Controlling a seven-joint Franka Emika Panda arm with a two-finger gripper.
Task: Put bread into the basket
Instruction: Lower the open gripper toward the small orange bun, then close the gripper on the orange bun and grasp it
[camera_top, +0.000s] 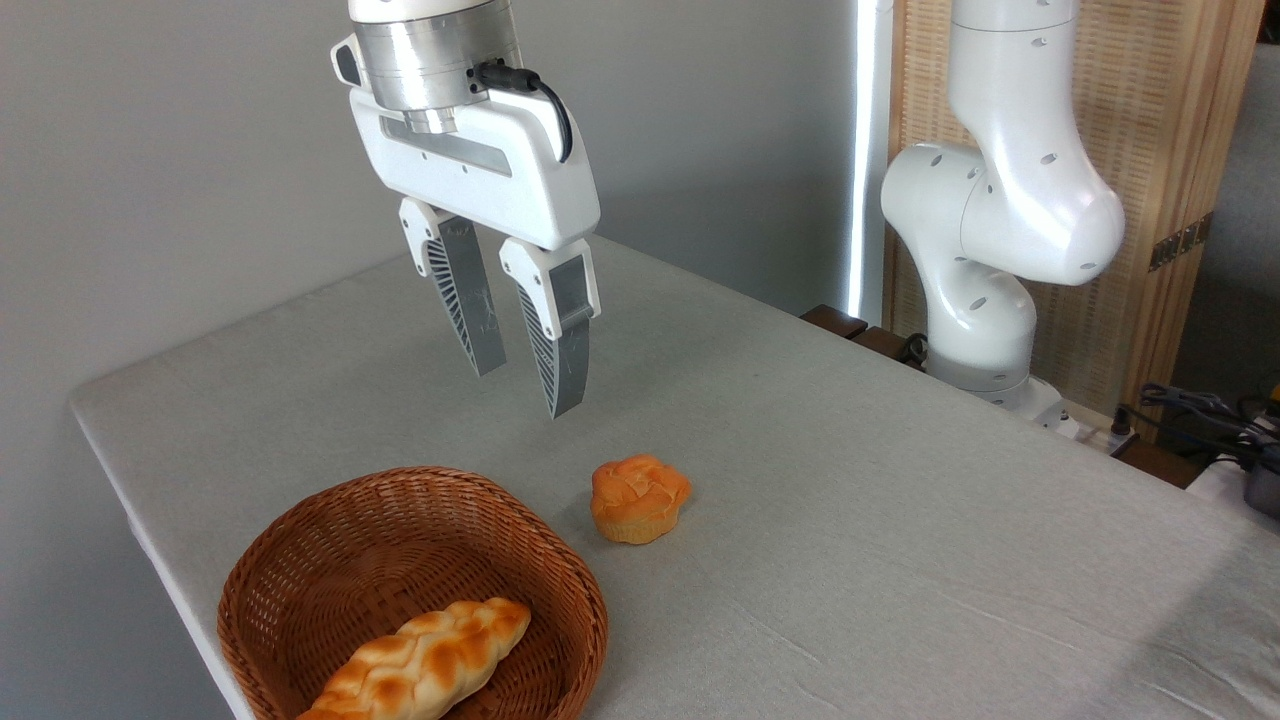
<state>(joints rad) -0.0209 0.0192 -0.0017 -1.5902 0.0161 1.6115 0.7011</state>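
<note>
Your pincer hangs empty, jaws wide apart; the bun sits nearer and right, beside the basket.

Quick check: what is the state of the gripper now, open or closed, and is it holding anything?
Gripper: fully open, a wide gap between the fingers, holding nothing; it hangs above the table, over the bread.
</note>
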